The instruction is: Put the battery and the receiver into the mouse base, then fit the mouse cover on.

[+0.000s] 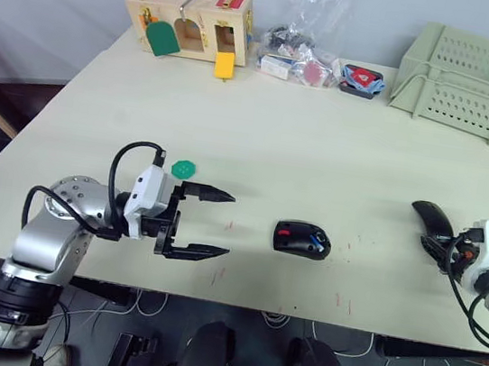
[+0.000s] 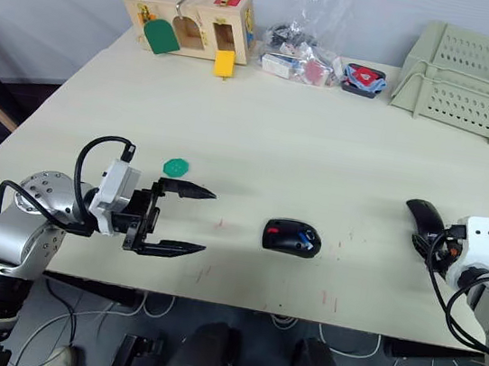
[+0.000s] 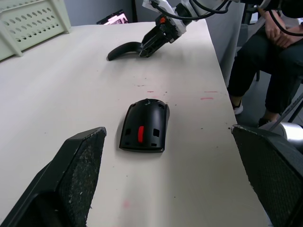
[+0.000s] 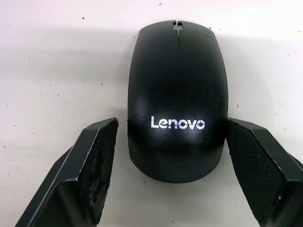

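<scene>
On the left side of the table [image 1: 341, 142], the left gripper [image 1: 207, 223] is raised with its two black fingers spread wide and nothing between them. It points at the mouse base [image 1: 302, 240], so I think it is waiting to help hold that piece. There is bare table between the two, so it has room to slide closer. A small green disc [image 1: 183, 169] sits just behind it and should not get in the way. The mouse base lies in the middle, close to the front edge of the table, open side up with a red patch showing. Something white and blue rests inside it, which looks like the battery [image 1: 316, 241] already in place. I cannot make out the receiver. Far to the right, the right gripper [image 4: 165, 142] has its fingers on both sides of the mouse cover [image 4: 176, 97], still a little apart from it, not squeezing yet. I think it is about to pick the cover up. The edge is not close there, so a small push should not knock the cover off. The way from there to the base is free.
</scene>
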Robot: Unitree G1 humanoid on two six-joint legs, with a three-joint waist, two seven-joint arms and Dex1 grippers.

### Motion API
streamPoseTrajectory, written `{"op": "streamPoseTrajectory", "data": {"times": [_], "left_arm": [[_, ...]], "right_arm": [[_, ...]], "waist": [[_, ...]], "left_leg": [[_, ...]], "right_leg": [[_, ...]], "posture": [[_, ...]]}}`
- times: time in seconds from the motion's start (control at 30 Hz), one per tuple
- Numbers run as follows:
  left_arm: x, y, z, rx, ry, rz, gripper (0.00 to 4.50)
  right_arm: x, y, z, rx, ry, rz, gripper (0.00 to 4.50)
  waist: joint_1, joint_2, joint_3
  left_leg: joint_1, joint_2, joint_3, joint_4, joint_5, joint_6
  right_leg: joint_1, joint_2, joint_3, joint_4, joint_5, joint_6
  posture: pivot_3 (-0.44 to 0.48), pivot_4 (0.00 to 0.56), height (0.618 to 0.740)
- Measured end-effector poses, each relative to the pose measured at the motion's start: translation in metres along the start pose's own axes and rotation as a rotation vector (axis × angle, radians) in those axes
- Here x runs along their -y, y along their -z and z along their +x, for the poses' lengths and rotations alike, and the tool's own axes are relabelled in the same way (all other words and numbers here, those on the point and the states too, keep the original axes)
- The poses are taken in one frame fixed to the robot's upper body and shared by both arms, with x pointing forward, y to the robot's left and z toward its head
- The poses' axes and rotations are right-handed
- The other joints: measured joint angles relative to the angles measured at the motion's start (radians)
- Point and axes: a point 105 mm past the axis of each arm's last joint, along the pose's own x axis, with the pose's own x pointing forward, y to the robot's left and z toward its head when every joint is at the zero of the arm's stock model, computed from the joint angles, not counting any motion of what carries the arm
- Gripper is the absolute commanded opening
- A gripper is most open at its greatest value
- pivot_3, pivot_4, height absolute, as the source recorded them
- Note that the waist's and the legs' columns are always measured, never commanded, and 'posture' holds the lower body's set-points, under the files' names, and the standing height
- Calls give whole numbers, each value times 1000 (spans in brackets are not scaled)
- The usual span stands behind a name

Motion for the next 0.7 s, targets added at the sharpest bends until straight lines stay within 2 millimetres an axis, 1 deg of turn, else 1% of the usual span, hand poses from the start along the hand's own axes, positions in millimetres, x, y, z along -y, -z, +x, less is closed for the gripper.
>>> {"op": "streamPoseTrajectory", "data": {"times": [0.3, 0.33, 0.37, 0.4, 0.7], "left_arm": [[1, 3, 1, 2, 7, -11, 4500], [1, 3, 2, 2, 8, -11, 4500], [1, 3, 2, 2, 10, -11, 4500], [2, 3, 3, 3, 14, -13, 4500], [2, 4, 4, 5, 20, -9, 4500]], "right_arm": [[0, -3, 0, 10, 5, -3, 3662], [0, -3, 0, 10, 7, -3, 3127], [1, -3, 0, 10, 10, -3, 2740], [1, -4, 0, 11, 12, -4, 2585], [1, -3, 0, 10, 16, -5, 2585]], "waist": [[0, 0, 0], [0, 0, 0], [0, 0, 0], [0, 0, 0], [0, 0, 0]], "left_leg": [[0, 0, 0, 0, 0, 0], [0, 0, 0, 0, 0, 0], [0, 0, 0, 0, 0, 0], [0, 0, 0, 0, 0, 0], [0, 0, 0, 0, 0, 0]], "right_leg": [[0, 0, 0, 0, 0, 0], [0, 0, 0, 0, 0, 0], [0, 0, 0, 0, 0, 0], [0, 0, 0, 0, 0, 0], [0, 0, 0, 0, 0, 0]], "posture": [[0, 150, 740], [0, 150, 740], [0, 150, 740], [0, 150, 740], [0, 150, 740]]}}
